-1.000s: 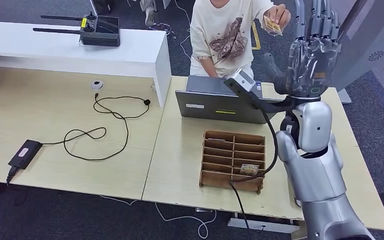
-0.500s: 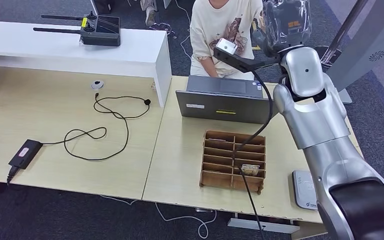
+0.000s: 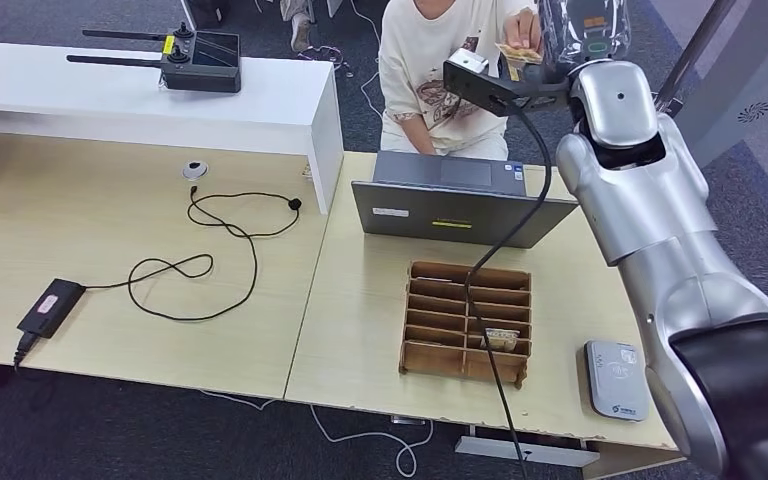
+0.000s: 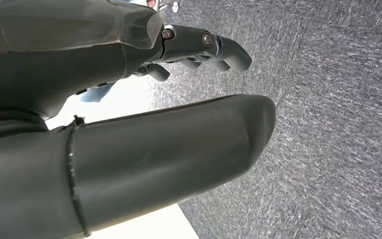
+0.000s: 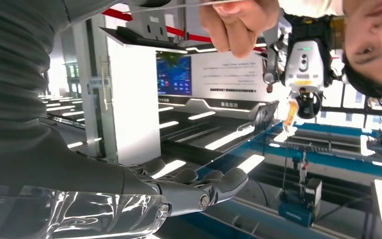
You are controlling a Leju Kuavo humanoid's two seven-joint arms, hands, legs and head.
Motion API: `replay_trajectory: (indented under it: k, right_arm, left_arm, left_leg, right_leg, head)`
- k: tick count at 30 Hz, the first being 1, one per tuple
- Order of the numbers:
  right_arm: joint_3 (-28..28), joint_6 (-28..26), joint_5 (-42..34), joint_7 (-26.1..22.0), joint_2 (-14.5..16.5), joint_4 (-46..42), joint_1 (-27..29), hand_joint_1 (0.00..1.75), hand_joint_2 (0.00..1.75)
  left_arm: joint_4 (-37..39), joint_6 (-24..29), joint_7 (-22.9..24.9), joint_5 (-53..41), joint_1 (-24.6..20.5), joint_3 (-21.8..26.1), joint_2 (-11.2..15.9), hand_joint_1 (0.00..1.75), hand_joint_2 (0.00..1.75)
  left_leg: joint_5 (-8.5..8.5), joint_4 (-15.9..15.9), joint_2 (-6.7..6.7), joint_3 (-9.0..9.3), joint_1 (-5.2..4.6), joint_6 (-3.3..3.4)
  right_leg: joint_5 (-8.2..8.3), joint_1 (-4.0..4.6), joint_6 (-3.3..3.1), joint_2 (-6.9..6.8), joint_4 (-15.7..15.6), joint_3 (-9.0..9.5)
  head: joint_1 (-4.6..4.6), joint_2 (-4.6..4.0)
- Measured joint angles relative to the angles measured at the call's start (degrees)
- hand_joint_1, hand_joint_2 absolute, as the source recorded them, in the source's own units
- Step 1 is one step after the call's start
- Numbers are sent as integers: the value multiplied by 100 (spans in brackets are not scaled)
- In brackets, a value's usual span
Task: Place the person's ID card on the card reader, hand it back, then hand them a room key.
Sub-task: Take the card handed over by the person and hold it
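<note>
Wooden organizer (image 3: 468,322) holds one card (image 3: 499,338); right robot hand (image 5: 144,189) spread, empty.

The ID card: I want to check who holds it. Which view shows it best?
Head view: the ID card sits in the person's hand. Right wrist view shows just its thin edge; left wrist view shows floor.

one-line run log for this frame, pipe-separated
phase: receive ID card | right hand: raised by person's hand, open | ID card: held by person | card reader: bare

laptop (image 3: 447,210), black cable (image 3: 200,265), wooden organizer (image 3: 468,322)
</note>
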Motion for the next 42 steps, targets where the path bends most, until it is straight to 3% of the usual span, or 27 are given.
replay_trajectory:
  k: [1, 2, 5, 6, 7, 30, 36, 42]
  right_arm:
    - [-1, 52, 3, 28, -3, 48, -20, 0, 175]
    - [-3, 89, -7, 52, -10, 87, -31, 20, 175]
    - [-31, 123, -74, 100, -75, 177, -36, 146, 175]
    - [-45, 121, -98, 115, -103, 203, -34, 170, 175]
    - [-59, 116, -119, 132, -126, 224, -32, 175, 175]
    - [-238, -190, -123, 242, -319, 299, 166, 175, 175]
    - [-542, -465, -501, -143, -338, 255, 316, 175, 175]
    - [-1042, -576, -1289, -881, -364, 100, 444, 175, 175]
  left_arm:
    - [0, 6, 1, 0, 2, 0, -1, 0, 0]
    - [0, 13, 2, 0, 4, 0, -1, 0, 0]
    - [0, 31, 2, 0, 18, 0, 1, 0, 0]
    - [0, 34, 2, 0, 23, 0, 1, 0, 0]
    - [0, 36, 2, 0, 28, 0, 0, 0, 0]
    - [0, 73, -13, -9, 37, -98, -3, 0, 0]
    - [0, 60, -11, -9, 37, -101, -2, 0, 0]
    - [0, 49, -11, -7, 37, -101, -1, 0, 0]
  left_leg:
    - [0, 0, 0, 0, 0, 0]
    - [0, 0, 0, 0, 0, 0]
    - [0, 0, 0, 0, 0, 0]
    - [0, 0, 0, -1, 0, 0]
    - [0, 0, 0, -1, 0, 0]
    - [-1, 1, 2, -1, 0, 0]
    - [-1, 1, 2, -2, 0, 0]
    - [-1, 1, 2, -2, 0, 0]
  right_leg:
    - [0, 0, 0, 0, 0, -1]
    - [0, 0, 0, 1, 0, -2]
    - [0, 0, 0, 1, 0, -4]
    - [0, 0, 0, 1, 0, -4]
    - [0, 0, 0, 1, -1, -4]
    - [0, 0, 0, 5, -1, -6]
    - [0, 0, 0, 5, -1, -6]
    - [0, 0, 0, 5, -1, -7]
  head:
    - [0, 0]
    - [0, -1]
    - [0, 0]
    - [0, 1]
    - [0, 1]
    - [0, 0]
    - [0, 1]
    - [0, -1]
